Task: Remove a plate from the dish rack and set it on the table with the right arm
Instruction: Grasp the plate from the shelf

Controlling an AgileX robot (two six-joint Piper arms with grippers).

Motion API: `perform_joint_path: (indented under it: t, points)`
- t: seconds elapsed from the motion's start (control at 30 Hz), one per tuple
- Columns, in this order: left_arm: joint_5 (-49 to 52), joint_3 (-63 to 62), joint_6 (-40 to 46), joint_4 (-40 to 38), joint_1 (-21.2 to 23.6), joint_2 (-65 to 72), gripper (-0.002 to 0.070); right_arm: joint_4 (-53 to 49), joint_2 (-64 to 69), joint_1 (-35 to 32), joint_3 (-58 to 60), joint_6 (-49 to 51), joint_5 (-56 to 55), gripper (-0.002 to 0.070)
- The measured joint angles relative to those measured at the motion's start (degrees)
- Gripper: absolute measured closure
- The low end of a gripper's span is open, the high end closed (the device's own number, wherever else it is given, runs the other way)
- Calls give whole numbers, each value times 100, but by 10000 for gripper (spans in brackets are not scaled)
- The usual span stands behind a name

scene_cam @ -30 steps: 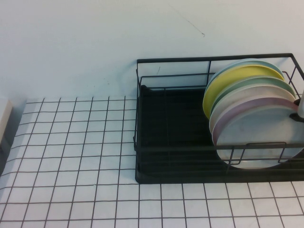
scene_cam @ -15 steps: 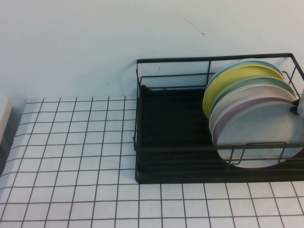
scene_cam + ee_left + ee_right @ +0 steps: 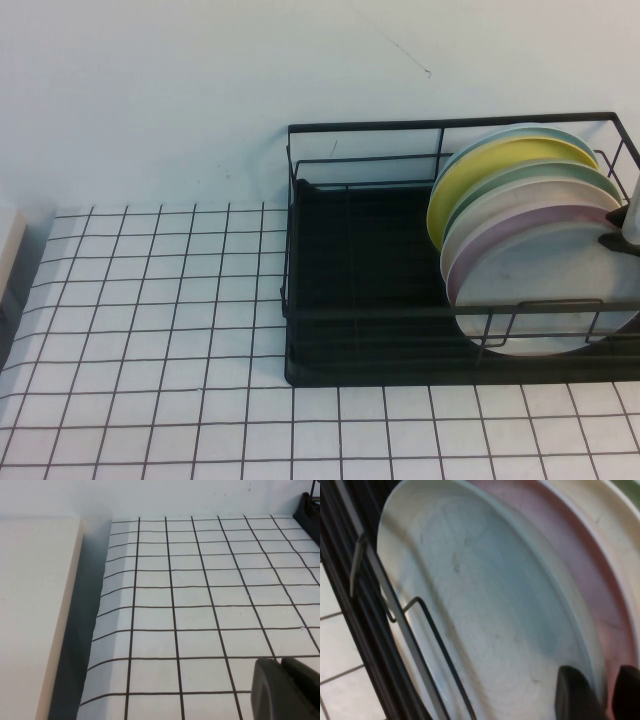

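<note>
The pale grey-white plate (image 3: 540,280) stands on edge at the front of a stack in the right end of the black wire dish rack (image 3: 350,262). In the right wrist view the plate (image 3: 485,605) fills the picture. My right gripper (image 3: 599,674) is open, with one finger in front of the plate's upper rim and the other behind it, by the pink plate (image 3: 580,555). In the high view only a silver and black bit of the right gripper (image 3: 622,236) shows at the right edge. My left gripper (image 3: 282,690) is shut and empty, low over the gridded table (image 3: 200,580).
Behind the grey plate stand the pink plate (image 3: 520,222), a cream plate (image 3: 500,205), a green plate (image 3: 530,175) and a yellow plate (image 3: 480,170). The rack's left half holds nothing. The table (image 3: 150,330) extends left and in front. A beige block (image 3: 8,250) sits at the far left.
The right gripper's tip has shifted slightly at the plate's upper right rim; its black piece now reaches a little further over the rim. The plates and left arm have not moved.
</note>
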Motion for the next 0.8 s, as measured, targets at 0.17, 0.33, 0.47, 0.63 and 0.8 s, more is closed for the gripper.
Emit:
perform_joint_path:
  t: [0.17, 0.33, 0.47, 0.63, 0.8]
  points:
    - [0, 0, 0, 0, 0, 0, 678, 24, 122, 0, 0, -52, 15, 493]
    - [0, 0, 0, 0, 0, 0, 678, 28, 321, 0, -12, -63, 152, 491]
    - [0, 0, 0, 0, 0, 0, 678, 28, 336, 0, -12, -88, 176, 536]
    - [0, 0, 0, 0, 0, 0, 678, -1, 336, 0, -23, -188, 186, 556]
    - [0, 0, 0, 0, 0, 0, 678, 185, 138, 0, -23, -228, 240, 556]
